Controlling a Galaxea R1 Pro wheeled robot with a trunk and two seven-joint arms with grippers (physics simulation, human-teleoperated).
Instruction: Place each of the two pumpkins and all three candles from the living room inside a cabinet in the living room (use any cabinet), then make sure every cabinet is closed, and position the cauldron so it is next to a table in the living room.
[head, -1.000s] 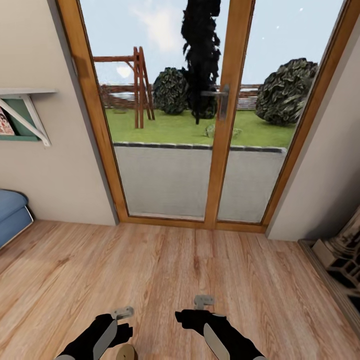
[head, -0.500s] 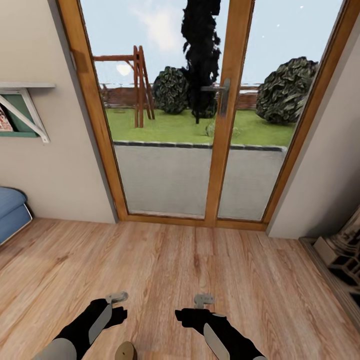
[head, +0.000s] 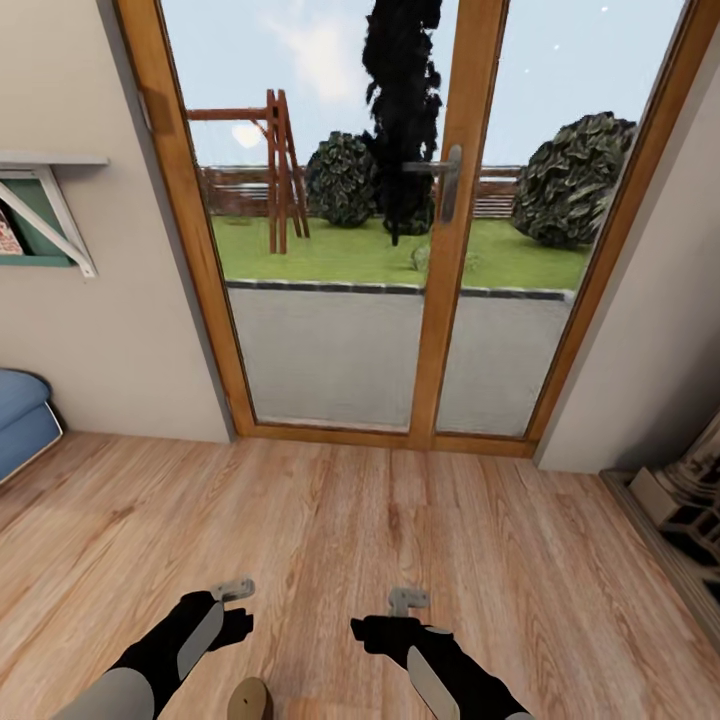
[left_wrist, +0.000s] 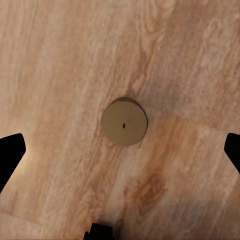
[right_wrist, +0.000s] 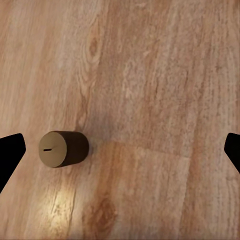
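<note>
Right now I am hovering my left fingers (left_wrist: 120, 145) spread wide above a candle (left_wrist: 124, 121) standing upright on the wooden floor (head: 400, 520), close in front of me between my two arms. My right fingers (right_wrist: 120, 150) are gaping wide too, holding nothing, with the candle off to one side. I judge I am fetching a candle; next I should be lowering the left fingers around it.
</note>
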